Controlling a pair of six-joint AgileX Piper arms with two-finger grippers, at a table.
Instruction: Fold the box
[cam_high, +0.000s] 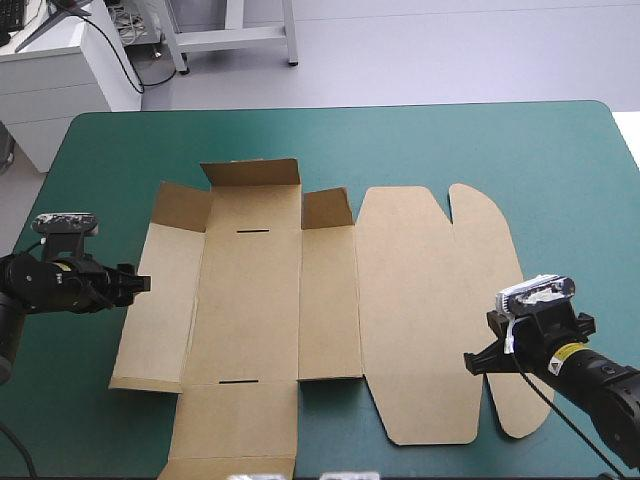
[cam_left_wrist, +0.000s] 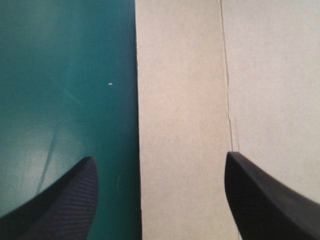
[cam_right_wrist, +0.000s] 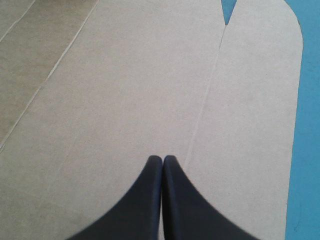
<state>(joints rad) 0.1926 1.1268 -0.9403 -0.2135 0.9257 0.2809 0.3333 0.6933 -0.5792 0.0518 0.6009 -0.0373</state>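
We see our right gripper (cam_right_wrist: 162, 159) with its black fingers pressed together into one pointed arch, over the flat brown box (cam_right_wrist: 115, 90). A crease (cam_right_wrist: 205, 100) runs ahead from just beside the tips to a narrow notch (cam_right_wrist: 228, 11), where the teal-green cover (cam_right_wrist: 306, 150) shows. Beyond that crease lies a rounded flap (cam_right_wrist: 255, 100), with the cover alongside its outer edge. We cannot tell whether the tips touch the board.

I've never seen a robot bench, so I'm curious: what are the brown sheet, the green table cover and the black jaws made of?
The box: matte brown cardboard, by its scored creases and cut slots. The teal-green cover: a smooth, slightly shiny mat, with soft glare and fine scratches; material unclear. The jaws of the left gripper, standing apart: black, finely textured, perhaps carbon fibre or plastic.
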